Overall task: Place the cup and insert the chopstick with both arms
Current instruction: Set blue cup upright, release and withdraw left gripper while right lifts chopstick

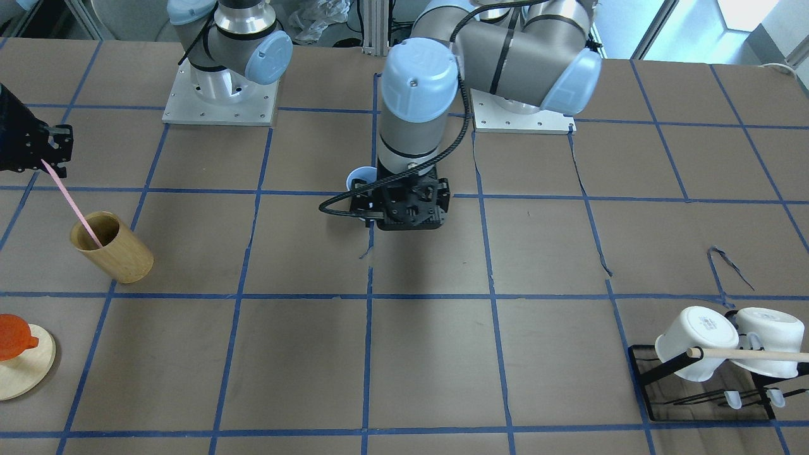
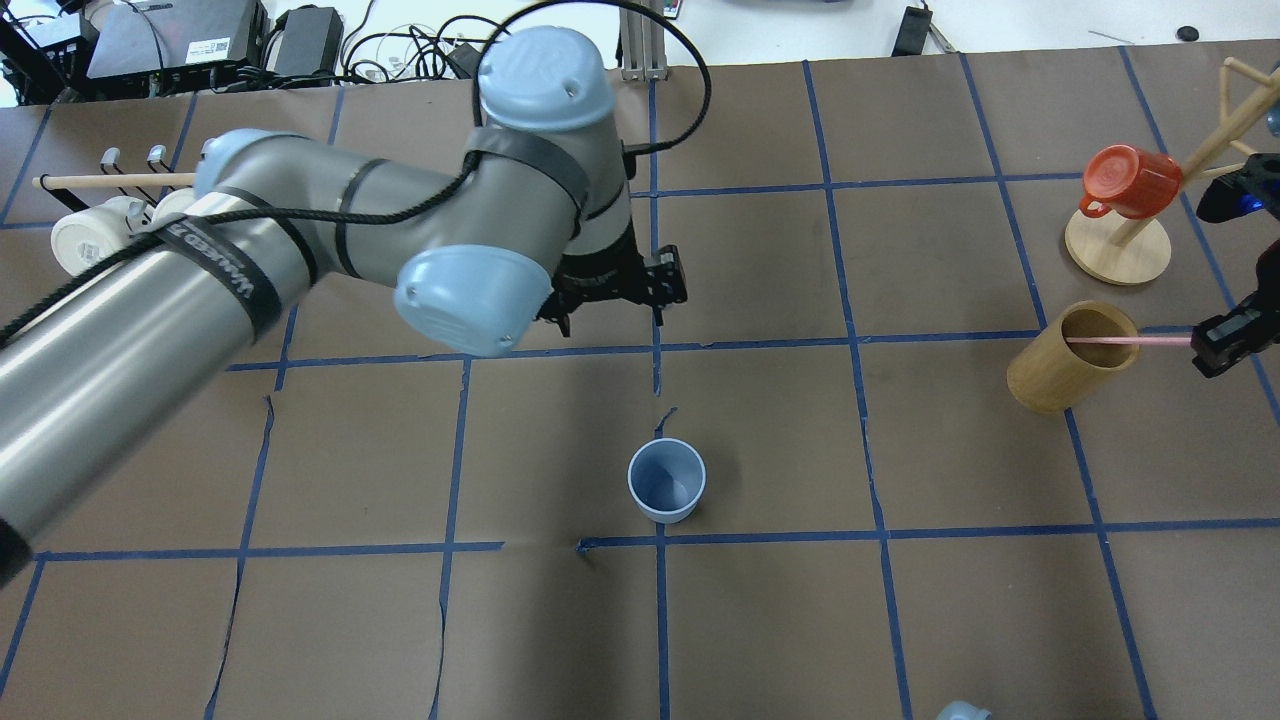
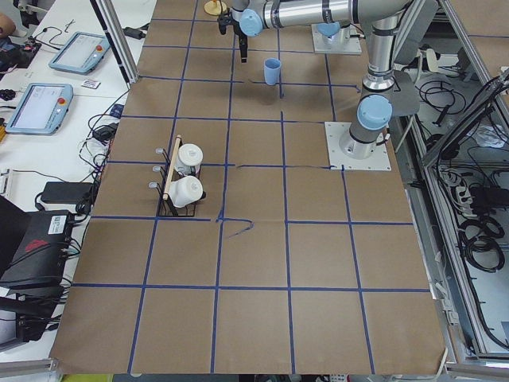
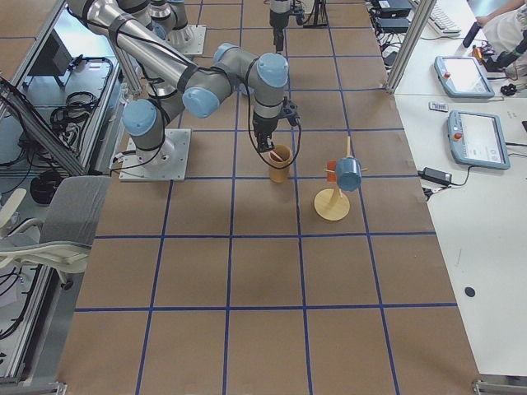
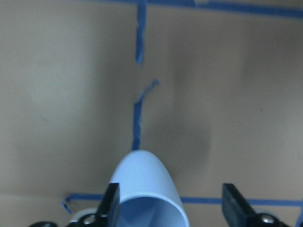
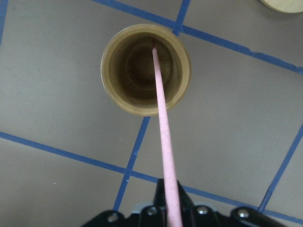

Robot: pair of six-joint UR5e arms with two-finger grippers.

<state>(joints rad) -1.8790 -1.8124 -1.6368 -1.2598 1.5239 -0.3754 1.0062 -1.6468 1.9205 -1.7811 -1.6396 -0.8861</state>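
At the far left of the overhead view, a rack (image 2: 100,181) with two white mugs (image 2: 85,238) hung on their sides under its wooden dowel. Next, the left arm (image 2: 150,320), stretched across toward the middle of the worktop (image 2: 800,620). At its end the left hand (image 1: 407,215), pointing down, spread wide and holding nothing. Just right of that, the cup (image 2: 667,480): pale blue, upright, mouth up, standing free on the worktop in the corner of two blue tape lines, on the robot's side of the hand and clear of it. In the left wrist view, black fingers (image 5: 112,208) well apart at the lower corners, the cup's rim low in the frame between them, touching neither clearly. Seen from the front, only a sliver of that rim, peeking out behind the wrist. Further right, the holder (image 2: 1065,375), a bamboo tube, upright on the worktop. Across its rim the chopstick (image 2: 1130,340), pink, slanting, lower tip down inside the holder, off centre toward the wall in the right wrist view. At its upper end the right hand (image 2: 1205,345), clamped tight on it, above and to the right of the holder. Behind, a wooden tree (image 2: 1118,250) with a red mug (image 2: 1130,180) on a peg, near the holder but apart.
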